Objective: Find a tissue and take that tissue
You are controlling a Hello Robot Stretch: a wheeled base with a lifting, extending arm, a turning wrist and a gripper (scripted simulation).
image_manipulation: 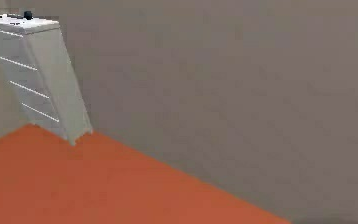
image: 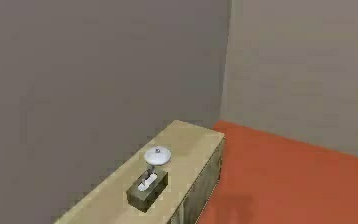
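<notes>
Tan wood forms the low cabinet (image: 194, 140) by the grey wall in the forward view, on which a dark tissue box (image: 147, 192) with a white tissue (image: 150, 180) is set just beside a white domed object (image: 158, 155), and the gripper's state cannot be told.

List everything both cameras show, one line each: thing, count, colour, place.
tissue box: one, dark with a white tissue sticking up, on the cabinet's top
round object: one, white, on the cabinet's top just beyond the tissue box
cabinet: one, light wood, forward view's lower middle, beside the wall
chest of drawers: one, white, arm side view's upper left
small thing: one, dark, on top of the chest of drawers
floor: orange-red, both views
wall: grey, both views
</notes>
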